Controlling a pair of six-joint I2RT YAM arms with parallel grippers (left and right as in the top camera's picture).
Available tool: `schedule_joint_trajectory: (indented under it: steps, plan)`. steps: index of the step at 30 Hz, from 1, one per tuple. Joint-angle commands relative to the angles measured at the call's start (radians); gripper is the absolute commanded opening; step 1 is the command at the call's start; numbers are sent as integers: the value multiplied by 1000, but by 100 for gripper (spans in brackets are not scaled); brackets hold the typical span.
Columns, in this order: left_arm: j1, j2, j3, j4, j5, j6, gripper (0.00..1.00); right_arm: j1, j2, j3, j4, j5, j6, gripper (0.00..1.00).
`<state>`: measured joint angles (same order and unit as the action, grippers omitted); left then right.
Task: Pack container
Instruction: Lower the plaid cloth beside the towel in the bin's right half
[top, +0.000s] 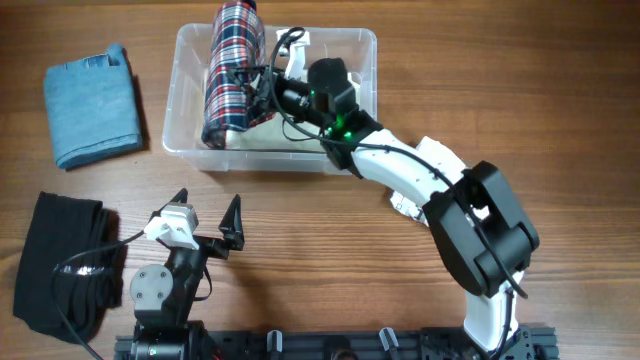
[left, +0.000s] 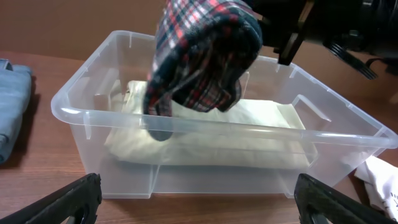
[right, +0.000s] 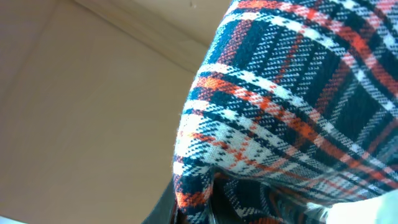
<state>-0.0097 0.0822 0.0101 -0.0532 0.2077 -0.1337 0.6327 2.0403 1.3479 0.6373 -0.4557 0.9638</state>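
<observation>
The clear plastic container (top: 190, 140) stands at the back middle of the table and fills the left wrist view (left: 74, 106). A folded cream cloth (left: 261, 127) lies flat inside it. My right gripper (top: 255, 85) is above the bin, shut on a plaid red, navy and white cloth (top: 232, 70) that hangs over the bin's left half (left: 202, 56). The plaid cloth (right: 298, 106) fills the right half of the right wrist view and hides the fingers. My left gripper (top: 208, 215) is open and empty in front of the bin, its fingertips at the bottom corners of the left wrist view (left: 199, 199).
A folded blue cloth (top: 92, 105) lies at the back left, its edge in the left wrist view (left: 12, 106). A black cloth (top: 60, 265) lies at the front left. A white cloth (top: 405, 208) shows under the right arm, right of the bin (left: 382, 180).
</observation>
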Motion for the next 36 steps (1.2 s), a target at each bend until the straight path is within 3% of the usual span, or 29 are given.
schedule_joint_trajectory:
  steps: [1,5,11,25,28,36]
  plan:
    - [7,-2,-4,-4,12,-9,100,-44,-6,23,-16,-79,-79,4]
    - [7,-2,-4,-4,12,-9,100,-75,-2,22,-73,-96,-126,4]
    - [7,-2,-4,-4,12,-9,100,-75,-2,22,98,-147,-17,4]
    - [7,-2,-4,-4,12,-9,100,-73,41,22,-58,-54,-53,4]
    - [7,-2,-4,-4,12,-9,100,-81,49,22,-122,-33,-120,4]
    - [7,-2,-4,-4,12,-9,100,-208,48,22,-224,-124,-208,4]
